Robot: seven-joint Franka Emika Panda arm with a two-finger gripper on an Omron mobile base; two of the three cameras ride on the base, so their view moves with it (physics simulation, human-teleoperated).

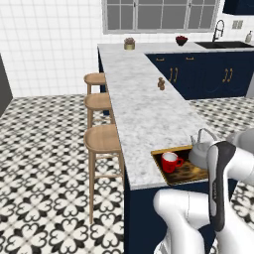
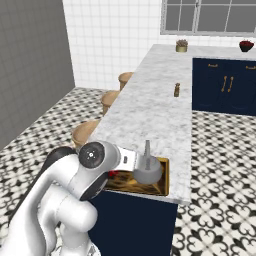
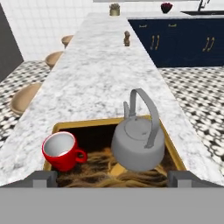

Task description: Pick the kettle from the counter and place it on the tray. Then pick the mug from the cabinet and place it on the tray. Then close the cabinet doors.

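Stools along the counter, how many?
3, in a row on the counter's left side in the left base view: nearest, middle, farthest. More could be hidden below the frame.

White tiled walls point(image 1: 49, 44) and a grey-paned window point(image 1: 158, 15) back the kitchen. Three wooden stools point(image 1: 101, 140) stand on the black-and-white patterned floor point(image 1: 44, 188); navy base cabinets point(image 1: 208, 74) with brass handles line the far side.
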